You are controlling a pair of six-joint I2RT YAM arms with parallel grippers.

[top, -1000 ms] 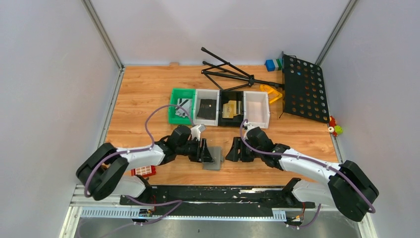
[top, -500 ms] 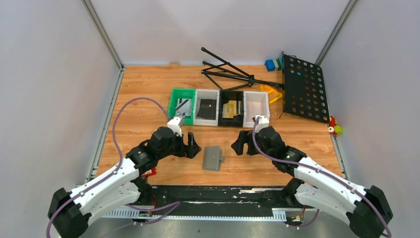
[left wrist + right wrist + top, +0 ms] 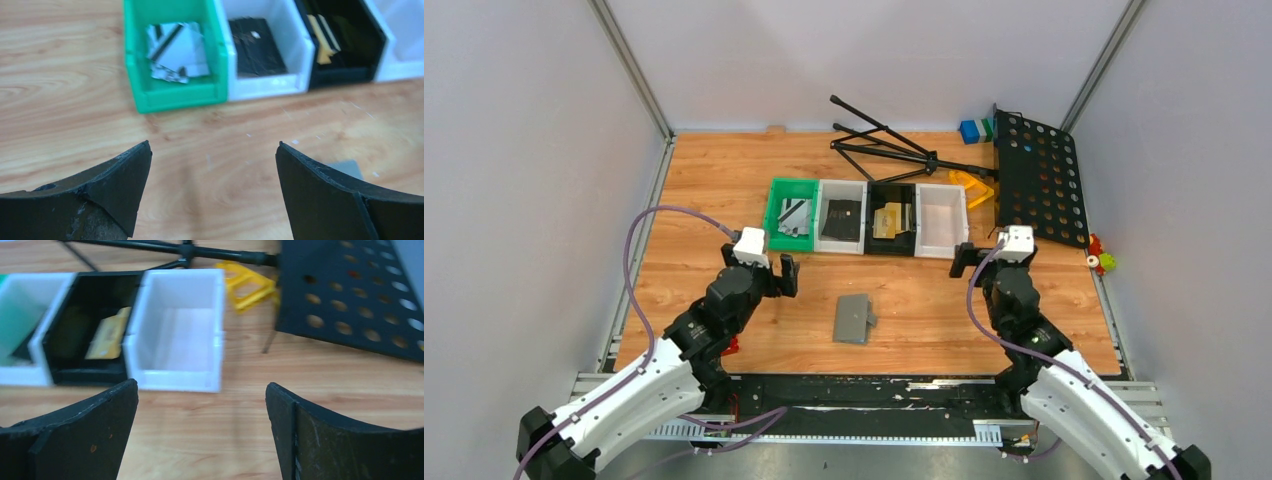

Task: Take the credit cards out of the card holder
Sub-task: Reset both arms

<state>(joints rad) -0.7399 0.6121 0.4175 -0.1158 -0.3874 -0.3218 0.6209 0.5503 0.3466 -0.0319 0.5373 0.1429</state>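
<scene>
– Cards lie in the trays ahead of our left hand [image 3: 213,147]: silvery ones in the green tray [image 3: 175,95], a black one in the white tray [image 3: 265,85] beside it, a gold one in the black tray [image 3: 340,75]. Which step are we on?

– Between steps, we judge. Both our hands stand wide open and hold nothing. The holder [image 3: 854,318] lies flat on the counter [image 3: 704,200] between them. It is to the right of our left hand and back toward its base, to the left of our right hand [image 3: 201,385], and touched by neither.

– Is it emptied?

– We cannot tell. It looks folded shut, and we see only a small grey tab sticking out of it. The end tray [image 3: 175,377], just ahead of our right hand, holds nothing. That may mean one card is yet to come, or that the tray is only a spare.

– And our next move?

– If a card is left, we bring both hands in over the holder, pin it with one and pinch the card's edge with the other. That is a thin grip, low against the counter. If none is left, we are done.

– Any writing?

– None that we can read. The silvery cards show dark stripes and the black one a pale speck. We find no brand or label legible anywhere.
</scene>
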